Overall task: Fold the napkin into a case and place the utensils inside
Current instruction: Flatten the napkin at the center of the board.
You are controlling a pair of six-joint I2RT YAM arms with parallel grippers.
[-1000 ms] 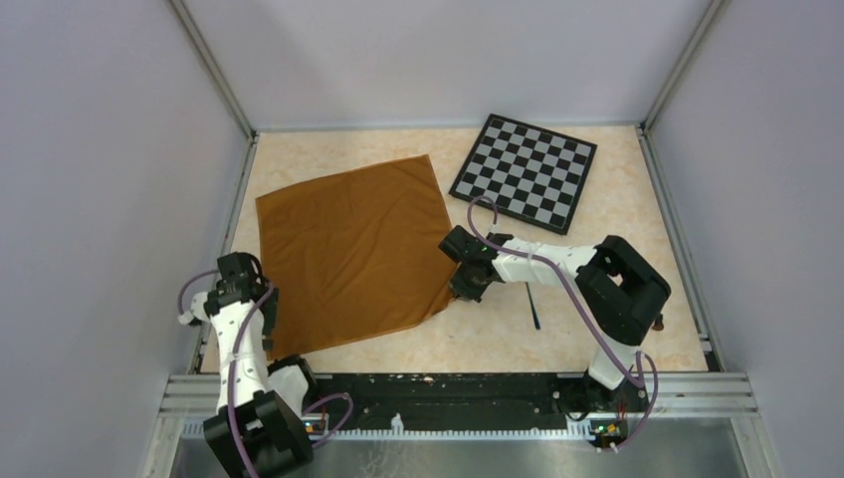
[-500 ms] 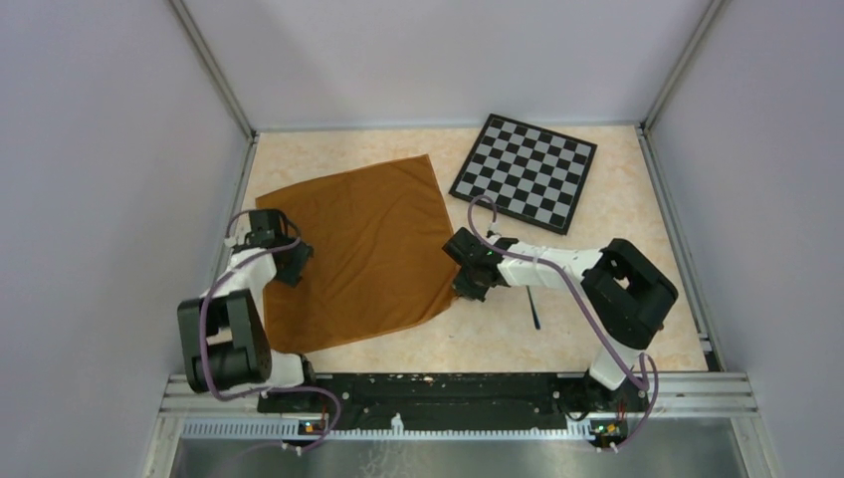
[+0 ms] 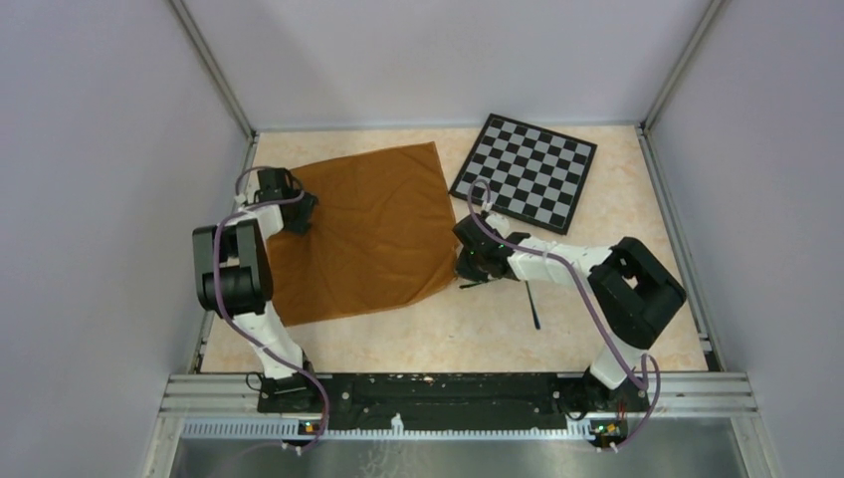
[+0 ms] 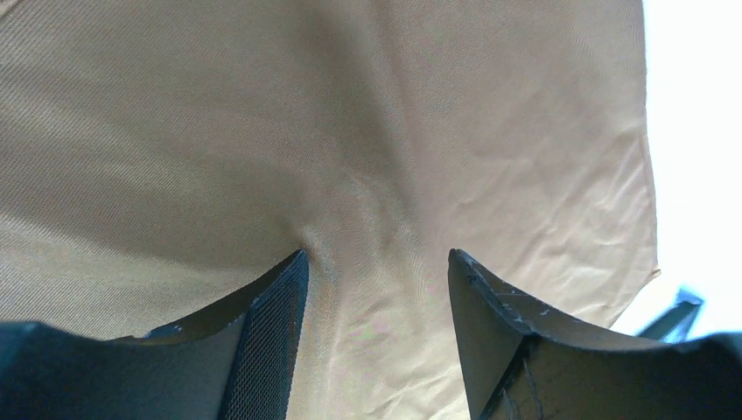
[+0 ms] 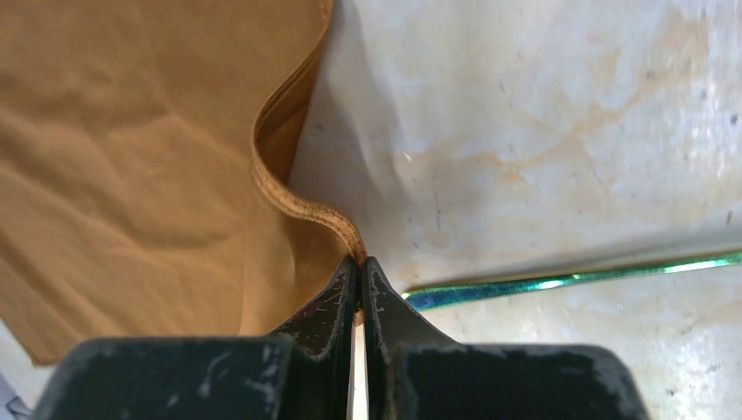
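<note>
Napkin [image 3: 368, 234], plain rust-brown, is pinched by right gripper [image 5: 360, 262].

There is 1 napkin [image 3: 368, 234] and 1 checkered board [image 3: 525, 172]. 2 slim dark utensils [image 3: 534, 309] are visible.

Plain pale lilac-grey walls [image 3: 448, 50] on three sides, aluminium corner posts [image 3: 212, 68], beige marbled tabletop [image 3: 617, 199], even diffuse light.
</note>
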